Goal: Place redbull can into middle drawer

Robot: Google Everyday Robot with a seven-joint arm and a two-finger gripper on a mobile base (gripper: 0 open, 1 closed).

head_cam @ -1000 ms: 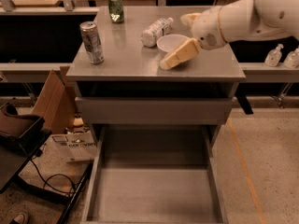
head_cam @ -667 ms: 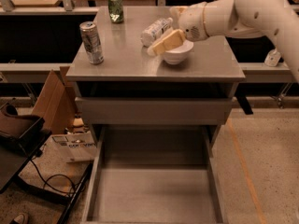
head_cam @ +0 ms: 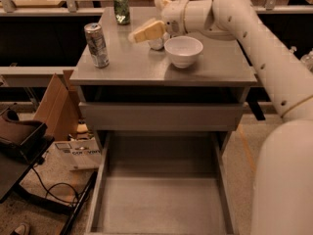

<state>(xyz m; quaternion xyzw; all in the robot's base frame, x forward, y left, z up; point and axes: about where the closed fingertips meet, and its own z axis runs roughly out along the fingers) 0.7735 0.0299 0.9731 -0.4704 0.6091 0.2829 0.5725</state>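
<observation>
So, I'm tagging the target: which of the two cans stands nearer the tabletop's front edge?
The tall silver redbull can, at the left edge. The shorter green can stands at the back. The gripper hovers to their right.

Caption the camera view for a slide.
Gripper above the cabinet top, between redbull can and white bowl; middle drawer open below.

The redbull can (head_cam: pixel 96 44), tall and slim, silver with blue-grey print and a shiny top, stands upright by the left edge of the bench (head_cam: pixel 146 70). The middle drawer (head_cam: pixel 161 204), a wide grey tray with low side walls, is pulled out below the bench's front edge. The claw (head_cam: pixel 146 32) hovers over the bench's back middle, apart from the can.
</observation>
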